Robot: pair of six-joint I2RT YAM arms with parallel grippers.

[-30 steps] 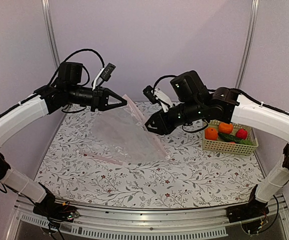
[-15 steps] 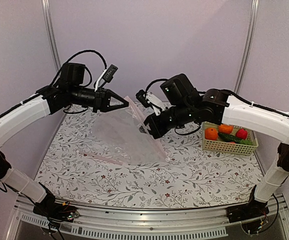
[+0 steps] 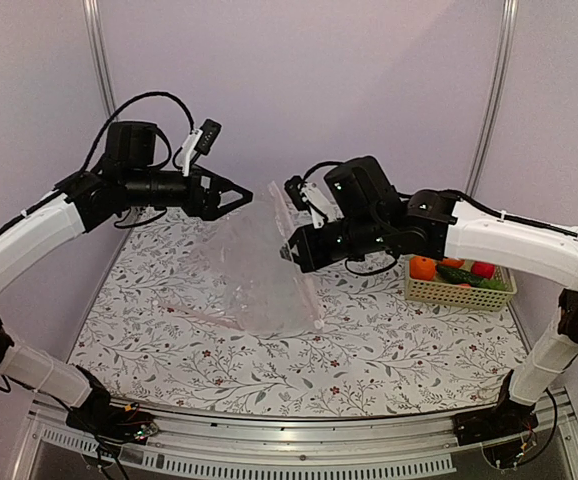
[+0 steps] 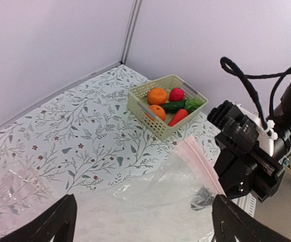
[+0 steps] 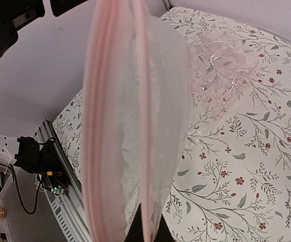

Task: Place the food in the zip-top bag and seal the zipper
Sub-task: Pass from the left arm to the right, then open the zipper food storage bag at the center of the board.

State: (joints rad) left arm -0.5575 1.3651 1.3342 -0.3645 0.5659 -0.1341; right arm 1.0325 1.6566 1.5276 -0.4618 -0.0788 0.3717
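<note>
Top external view of a flowered tabletop (image 3: 389, 350) with two robot arms. At ten o'clock the left tool (image 3: 241, 198) hangs in the air, jaws spread wide with nothing between them, its tips just beside the raised upper corner of the bag (image 3: 249, 265). The clear, crinkly bag stands tilted at the centre, its lower edge on the tabletop and its pink zipper strip (image 3: 281, 215) running along the raised edge. Just right of centre, the right tool (image 3: 291, 252) is pinched tight on that strip and holds the bag up. At three o'clock a pale basket (image 3: 459, 292) holds the food: two oranges (image 4: 157, 95), a cucumber (image 4: 174, 106), a carrot and a red fruit (image 4: 176, 94). None is in the bag.

The step looks like opening the bag's mouth. To do it well, the left tool should probably close on one lip only, near the strip. It should then draw away gently, so the thin film neither slips nor tears and the mouth faces the basket.
</note>
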